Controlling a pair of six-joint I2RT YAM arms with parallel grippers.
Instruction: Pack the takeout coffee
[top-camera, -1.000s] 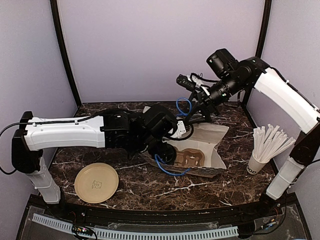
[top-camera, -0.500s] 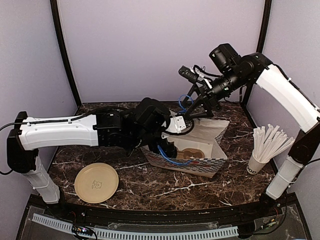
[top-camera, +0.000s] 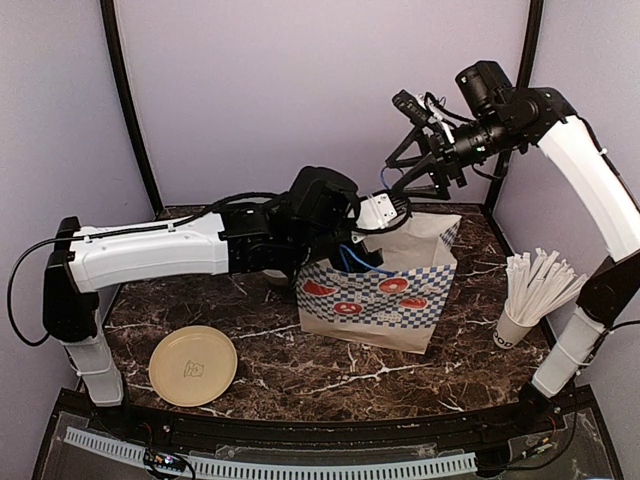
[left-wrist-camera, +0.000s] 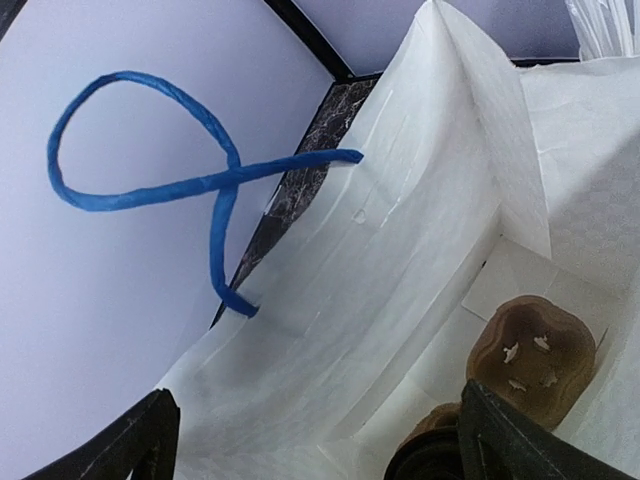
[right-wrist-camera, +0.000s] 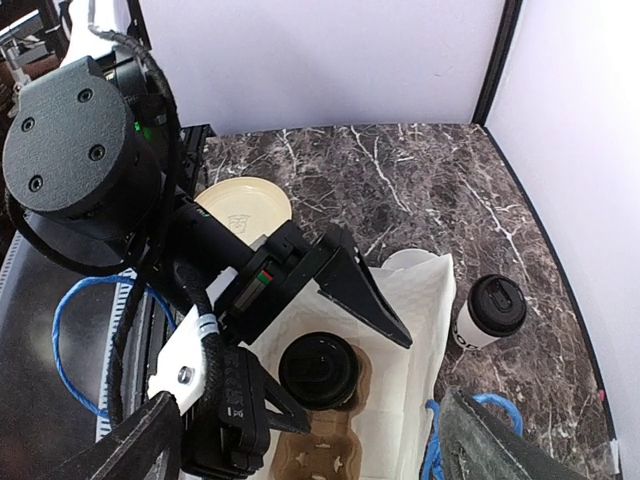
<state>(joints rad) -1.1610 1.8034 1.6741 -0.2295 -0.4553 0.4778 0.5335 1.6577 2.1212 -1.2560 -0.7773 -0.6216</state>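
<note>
The capped cup (right-wrist-camera: 320, 370) sits in the bag (top-camera: 375, 300), just under the wide-open left claw (left-wrist-camera: 318, 400); the right claw (top-camera: 412, 168), also wide, is above the bag.

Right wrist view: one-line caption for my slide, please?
Left gripper open inside the paper bag above a lidded cup in its tray; a second lidded cup stands outside.

The bag (top-camera: 372, 300) is matt paper, its handle (left-wrist-camera: 150, 185) twisted blue paper cord. The tray (left-wrist-camera: 530, 345) inside is rough brown pulp. The lid (right-wrist-camera: 318, 372) is smooth black plastic. The table (top-camera: 300, 365) is glossy, dark, veined stone.
</note>
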